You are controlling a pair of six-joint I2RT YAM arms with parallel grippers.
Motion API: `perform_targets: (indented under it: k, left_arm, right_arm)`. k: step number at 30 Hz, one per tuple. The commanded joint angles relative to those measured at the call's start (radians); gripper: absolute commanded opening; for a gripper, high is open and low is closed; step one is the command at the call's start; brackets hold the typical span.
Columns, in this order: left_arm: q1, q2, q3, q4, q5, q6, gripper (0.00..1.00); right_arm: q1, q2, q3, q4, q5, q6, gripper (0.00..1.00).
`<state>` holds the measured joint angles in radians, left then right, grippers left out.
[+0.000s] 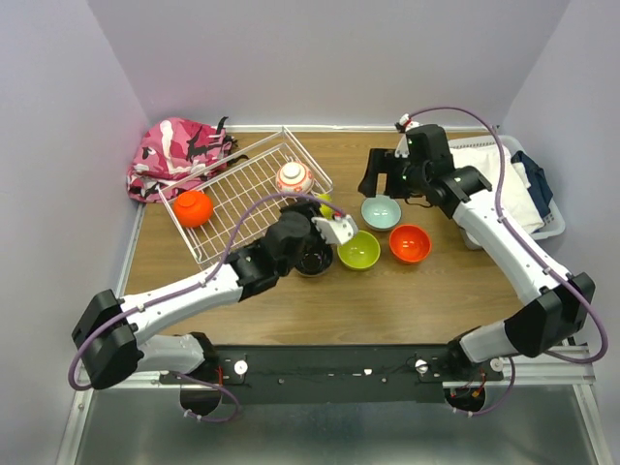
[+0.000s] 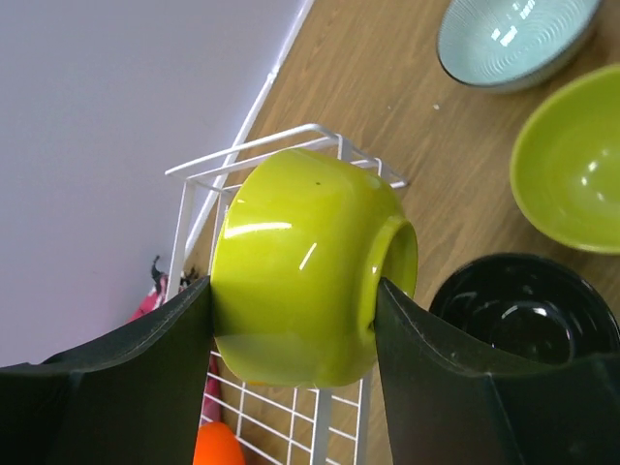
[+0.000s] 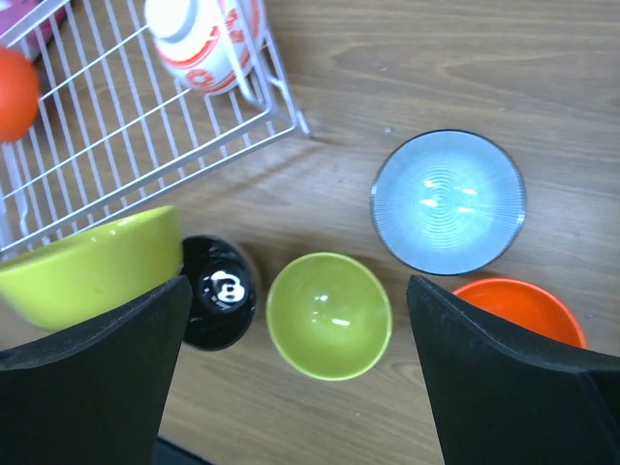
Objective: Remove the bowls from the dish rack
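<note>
2 white arms [image 1: 184,291], black joints [image 1: 107,341], purple cables [image 1: 455,108]

Rack [image 1: 247,194] back left on table [image 1: 387,300], one bowl [image 1: 194,207] in its left end, second bowl [image 1: 294,177] in its right end, bowl cluster [image 1: 358,250] just right of it, basket [image 1: 552,225] far right.

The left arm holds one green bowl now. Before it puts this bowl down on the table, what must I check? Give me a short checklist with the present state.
1. Grip: the left gripper presses both sides of the lime-green bowl: ok.
2. Bowl clear of the dish rack: it overlaps the rack corner in the left wrist view: cannot tell.
3. Straight down: the black bowl lies close beside the held bowl, so it looks risky: not ok.
4. Free table: bare wood nearer the arm bases: ok.
5. Right gripper: open, apart from the left arm: ok.
6. Rack emptied: the orange bowl and the white patterned bowl are inside it: not ok.
</note>
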<state>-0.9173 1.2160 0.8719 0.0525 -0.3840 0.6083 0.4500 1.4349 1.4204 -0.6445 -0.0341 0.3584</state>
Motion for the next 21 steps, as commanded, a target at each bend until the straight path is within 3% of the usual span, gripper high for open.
perform_targets:
  k: [1,9,16,21]
  left_arm:
    - [-0.112,-0.015,-0.069,0.176,-0.206,0.230,0.37]
    - [-0.247,0.025,-0.243,0.544,-0.343,0.498,0.35]
    - [-0.298,0.063,-0.358,0.805,-0.331,0.599,0.31]
    - [-0.324,0.122,-0.369,0.879,-0.339,0.637,0.31]
  right_arm:
    - [0.003,0.061,0.084,-0.122,-0.124,-0.010,1.00]
    - [0.003,0.179,0.224,-0.251,-0.231,-0.032,1.00]
    - [0.004,0.229,0.278,-0.311,-0.320,-0.035,0.99]
    - [0.029,0.262,0.304,-0.348,-0.325,-0.030,0.99]
